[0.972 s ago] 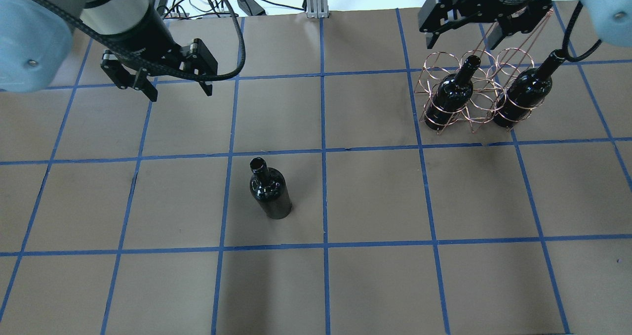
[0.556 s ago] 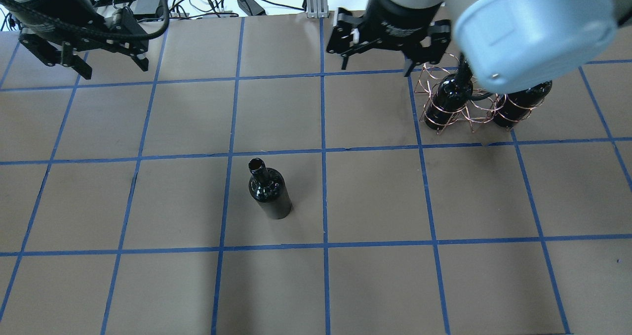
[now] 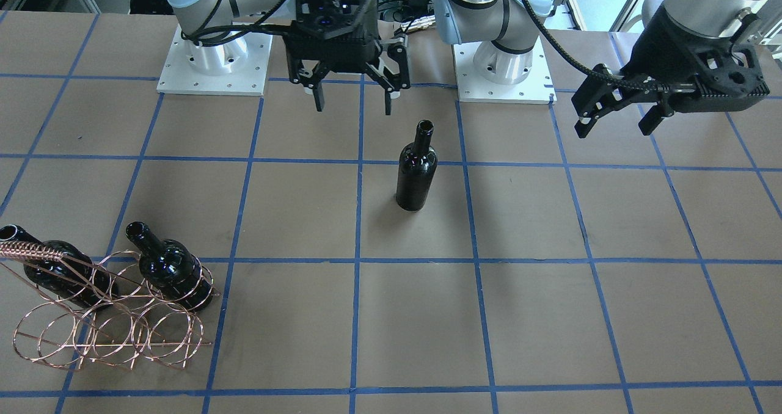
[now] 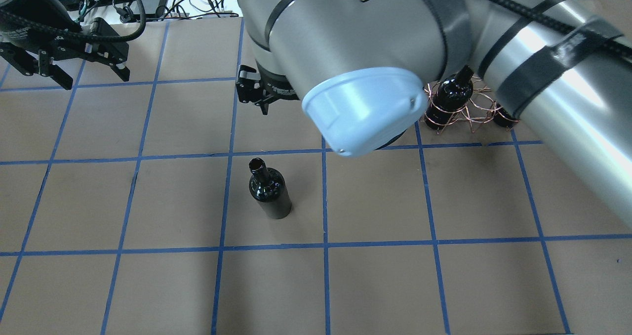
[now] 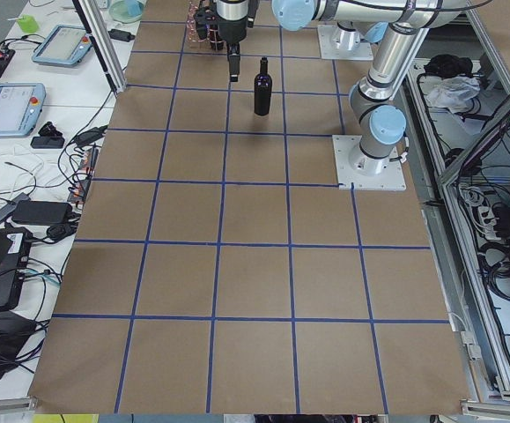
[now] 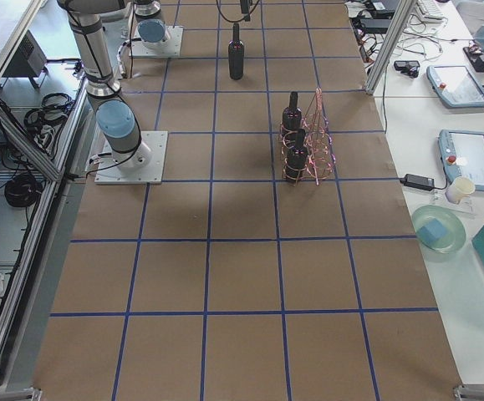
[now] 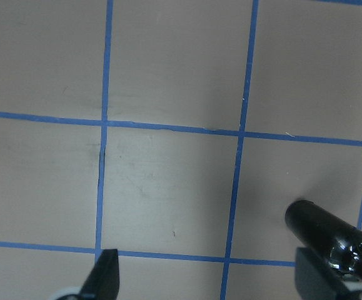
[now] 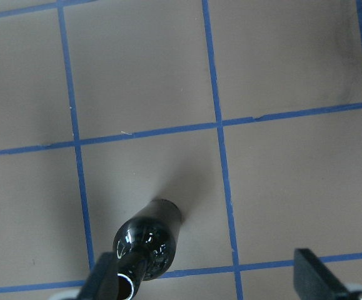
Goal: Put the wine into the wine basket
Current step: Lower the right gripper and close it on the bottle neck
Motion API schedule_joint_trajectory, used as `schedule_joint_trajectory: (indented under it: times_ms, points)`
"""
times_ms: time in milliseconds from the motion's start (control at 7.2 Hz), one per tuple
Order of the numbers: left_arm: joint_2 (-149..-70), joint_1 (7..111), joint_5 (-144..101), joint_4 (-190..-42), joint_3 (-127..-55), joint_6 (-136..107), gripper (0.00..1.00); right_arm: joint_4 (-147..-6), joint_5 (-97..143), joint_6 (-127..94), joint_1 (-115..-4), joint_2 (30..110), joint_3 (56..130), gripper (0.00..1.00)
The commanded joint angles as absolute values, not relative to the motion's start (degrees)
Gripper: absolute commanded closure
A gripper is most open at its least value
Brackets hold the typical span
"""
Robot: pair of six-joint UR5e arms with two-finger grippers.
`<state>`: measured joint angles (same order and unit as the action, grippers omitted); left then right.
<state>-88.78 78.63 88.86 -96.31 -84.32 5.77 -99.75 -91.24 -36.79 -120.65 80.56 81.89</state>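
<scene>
One wine (image 3: 416, 173) stands mid-table, two bottles (image 3: 174, 270) sit in the one basket (image 3: 110, 334) far right; left gripper (image 3: 611, 133) and right gripper (image 3: 353, 112) hang spread.

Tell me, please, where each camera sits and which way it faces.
Front-facing: across the table, facing the robot, steeply down; shows right gripper and left gripper.
Overhead: behind the robot, looking forward and down; the right arm fills the top.
Exterior left: table's end, looking along it; left arm nearest.
Exterior right: opposite end; right arm nearest, wine basket beyond.
Left wrist: looks down at the table; own fingertips below.
Right wrist: looks down on the standing wine bottle; own fingertips below.
Shared: every view shows that bottle.
</scene>
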Motion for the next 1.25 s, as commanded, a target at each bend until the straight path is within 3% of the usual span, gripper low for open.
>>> schedule_joint_trajectory:
  times_ms: [0, 833, 972, 1111]
  points:
    - [-88.6, 78.1, 89.1, -97.5, -84.4, 5.8, 0.00, -99.6, -91.5, -38.8, -124.4, 76.9, 82.4, 0.00]
    - [-88.6, 78.0, 89.0, -97.2, -85.4, 5.9, 0.00, -106.4, -92.1, -36.9, -126.2, 72.2, 83.5, 0.03]
    - [-88.6, 78.0, 89.0, -96.9, -85.4, 5.9, 0.00, -106.6, -92.1, -36.9, -126.2, 72.3, 83.5, 0.11]
    - [-88.6, 78.0, 89.1, -96.9, -85.5, 5.9, 0.00, -106.4, -92.1, -36.4, -126.2, 72.2, 83.5, 0.27]
